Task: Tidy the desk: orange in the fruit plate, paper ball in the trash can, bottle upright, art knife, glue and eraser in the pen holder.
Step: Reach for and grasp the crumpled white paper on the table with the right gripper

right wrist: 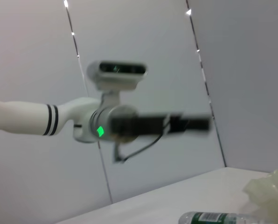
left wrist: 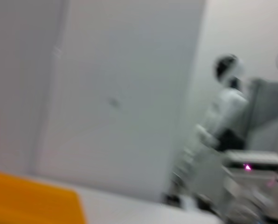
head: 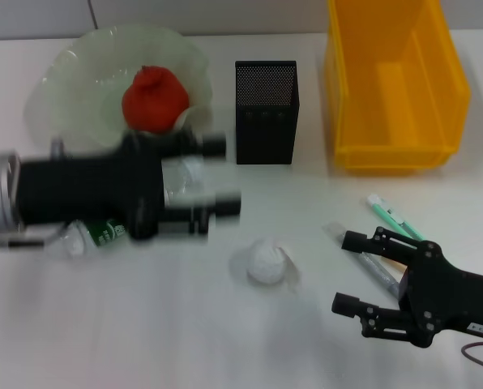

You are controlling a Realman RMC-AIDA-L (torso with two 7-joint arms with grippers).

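Both grippers open over a white desk, nothing held.

The left gripper (head: pixel 217 182), fingers apart, hangs blurred above the clear plastic bottle with a green label (head: pixel 96 233), which lies on its side at the near left. Just beyond it the red-orange fruit (head: pixel 154 99) sits in the pale green glass plate (head: pixel 63 89) at the far left. The black mesh pen holder (head: pixel 267 112) stands at far centre, with the yellow plastic bin (head: pixel 395 81) to its right. The crumpled white paper ball (head: pixel 266 261) rests on the desk near the middle. The right gripper (head: pixel 351 274), fingers spread, hovers near right beside a green-and-white stick-shaped item (head: pixel 395 217) and a clear-handled knife-like tool (head: pixel 363 258) lying on the desk.
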